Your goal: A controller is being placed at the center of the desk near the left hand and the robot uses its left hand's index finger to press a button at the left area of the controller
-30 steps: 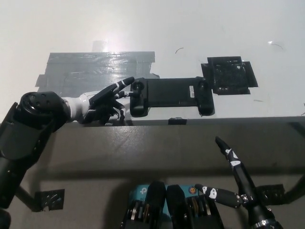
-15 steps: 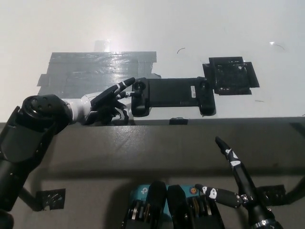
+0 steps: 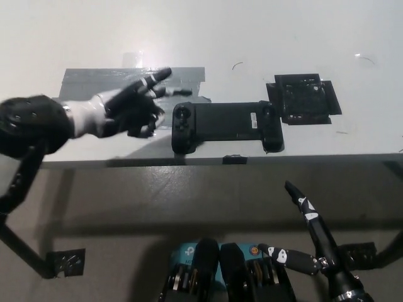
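Index finger extended and holding nothing, the left hand point(image 3: 123, 112) hovers just left of the controller point(image 3: 227, 124) — a long black bar with rounded grips, lying near the desk point(image 3: 264, 38) front edge. Right hand point(image 3: 306, 236) rests low — fingers apart.

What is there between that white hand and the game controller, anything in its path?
Nothing visible. The left hand hovers, index finger extended, just left of the controller, with only bare desk and a grey tape patch between them. The right hand rests below the desk edge, well clear.
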Robot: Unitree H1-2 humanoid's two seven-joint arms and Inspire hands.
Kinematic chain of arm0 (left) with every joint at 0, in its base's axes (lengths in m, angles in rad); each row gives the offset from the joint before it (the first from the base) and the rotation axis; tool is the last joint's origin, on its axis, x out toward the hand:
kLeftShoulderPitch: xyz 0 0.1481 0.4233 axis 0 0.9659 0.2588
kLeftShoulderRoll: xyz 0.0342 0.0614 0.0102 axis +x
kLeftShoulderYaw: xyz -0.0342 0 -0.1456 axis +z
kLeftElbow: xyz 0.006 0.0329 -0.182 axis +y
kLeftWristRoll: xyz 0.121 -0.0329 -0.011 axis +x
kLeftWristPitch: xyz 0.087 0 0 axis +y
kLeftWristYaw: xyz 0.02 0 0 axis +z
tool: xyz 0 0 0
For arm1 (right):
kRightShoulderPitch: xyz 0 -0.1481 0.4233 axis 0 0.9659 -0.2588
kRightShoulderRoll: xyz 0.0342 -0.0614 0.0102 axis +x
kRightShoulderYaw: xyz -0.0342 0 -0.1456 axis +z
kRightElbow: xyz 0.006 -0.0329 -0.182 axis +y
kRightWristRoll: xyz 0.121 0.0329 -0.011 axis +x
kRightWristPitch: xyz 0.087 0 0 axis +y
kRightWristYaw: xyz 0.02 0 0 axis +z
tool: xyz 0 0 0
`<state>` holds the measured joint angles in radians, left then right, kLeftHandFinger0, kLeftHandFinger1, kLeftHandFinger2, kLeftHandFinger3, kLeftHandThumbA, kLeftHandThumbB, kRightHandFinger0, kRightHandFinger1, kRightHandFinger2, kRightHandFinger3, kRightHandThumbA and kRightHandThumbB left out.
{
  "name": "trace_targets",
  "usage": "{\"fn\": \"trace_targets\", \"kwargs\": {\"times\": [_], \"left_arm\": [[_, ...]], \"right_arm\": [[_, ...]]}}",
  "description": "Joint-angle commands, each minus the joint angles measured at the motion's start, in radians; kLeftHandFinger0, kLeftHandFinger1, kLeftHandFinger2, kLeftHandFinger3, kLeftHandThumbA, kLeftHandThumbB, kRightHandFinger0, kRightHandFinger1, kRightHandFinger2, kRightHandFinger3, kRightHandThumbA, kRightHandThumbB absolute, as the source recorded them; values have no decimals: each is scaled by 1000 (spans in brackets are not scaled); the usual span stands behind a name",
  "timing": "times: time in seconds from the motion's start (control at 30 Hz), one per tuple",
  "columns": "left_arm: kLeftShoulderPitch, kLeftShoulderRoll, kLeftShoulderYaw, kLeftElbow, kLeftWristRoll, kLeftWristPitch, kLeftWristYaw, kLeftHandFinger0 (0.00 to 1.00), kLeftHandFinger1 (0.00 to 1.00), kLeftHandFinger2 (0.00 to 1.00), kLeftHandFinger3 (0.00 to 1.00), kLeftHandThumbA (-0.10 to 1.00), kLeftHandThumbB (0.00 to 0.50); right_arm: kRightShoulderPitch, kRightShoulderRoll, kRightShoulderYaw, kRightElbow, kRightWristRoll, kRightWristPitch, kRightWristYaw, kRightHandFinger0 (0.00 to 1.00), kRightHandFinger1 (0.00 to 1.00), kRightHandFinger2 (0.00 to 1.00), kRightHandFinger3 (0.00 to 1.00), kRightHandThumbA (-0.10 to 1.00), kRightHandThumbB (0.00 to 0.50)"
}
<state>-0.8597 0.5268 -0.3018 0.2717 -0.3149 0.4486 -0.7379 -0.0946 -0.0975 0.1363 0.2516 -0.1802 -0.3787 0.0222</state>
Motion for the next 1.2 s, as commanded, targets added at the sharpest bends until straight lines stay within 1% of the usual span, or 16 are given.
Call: {"fn": "trace_targets", "kwargs": {"times": [0.0,0.23,0.37,0.43,0.5,0.53,0.57,0.6,0.63,0.67,0.7,0.73,0.87,1.0,1.07,1.17], "left_arm": [[-42,123,22,-188,-304,21,95,0,0,156,1000,1000,433],[140,178,28,-400,-400,21,200,0,58,268,1000,1000,412],[286,141,76,-491,-313,21,237,102,132,332,1000,1000,428],[430,76,136,-551,-254,21,260,153,203,409,1000,1000,406],[514,31,167,-582,-203,4,281,197,204,343,1000,1000,387],[573,3,176,-595,-148,-40,307,164,137,224,1000,1000,361],[609,-17,184,-596,-128,-69,317,173,101,203,1000,1000,334],[659,-49,195,-587,-118,-107,323,247,176,269,1000,1000,310],[720,-83,204,-576,-80,-163,333,408,322,382,1000,1000,311],[735,-93,208,-575,-65,-174,332,467,347,390,1000,1000,310],[776,-112,211,-559,-35,-229,334,769,677,712,1000,1000,298],[809,-129,214,-543,-8,-275,332,980,976,1000,1000,1000,292],[921,-179,219,-482,73,-387,358,1000,1000,1000,1000,1000,348],[981,-224,231,-379,94,-495,364,1000,1000,1000,1000,1000,342],[994,-232,227,-332,113,-517,365,1000,1000,1000,1000,1000,367],[1002,-235,222,-313,140,-537,371,1000,1000,1000,1000,1000,347]], "right_arm": [[5,-1,2,-29,8,-23,9,1000,1000,1000,1000,1000,209],[19,2,6,-23,8,-29,9,1000,1000,1000,1000,1000,207],[27,3,10,-21,8,-28,12,1000,1000,1000,1000,1000,220],[33,7,17,-15,-2,-27,10,1000,1000,1000,1000,1000,226],[39,8,21,-12,-2,-30,10,1000,1000,1000,1000,1000,228],[41,9,22,-7,0,-34,10,1000,1000,1000,1000,1000,229],[42,9,23,-6,2,-36,11,1000,1000,1000,1000,1000,229],[49,7,24,-9,2,-36,11,1000,1000,1000,1000,1000,228],[58,5,26,-11,-1,-37,10,1000,1000,1000,1000,1000,227],[61,5,27,-9,-1,-38,9,1000,1000,1000,1000,1000,227],[67,5,29,-11,-2,-34,9,1000,1000,1000,1000,1000,230],[72,6,30,-7,-3,-38,8,1000,1000,1000,1000,1000,234],[111,13,42,-7,4,-44,13,1000,1000,1000,1000,1000,239],[151,15,51,-1,3,-69,9,1000,1000,1000,1000,1000,227],[166,16,52,10,-8,-83,-3,1000,1000,1000,1000,1000,233],[183,17,54,6,-6,-79,-3,1000,1000,1000,1000,1000,230]]}}
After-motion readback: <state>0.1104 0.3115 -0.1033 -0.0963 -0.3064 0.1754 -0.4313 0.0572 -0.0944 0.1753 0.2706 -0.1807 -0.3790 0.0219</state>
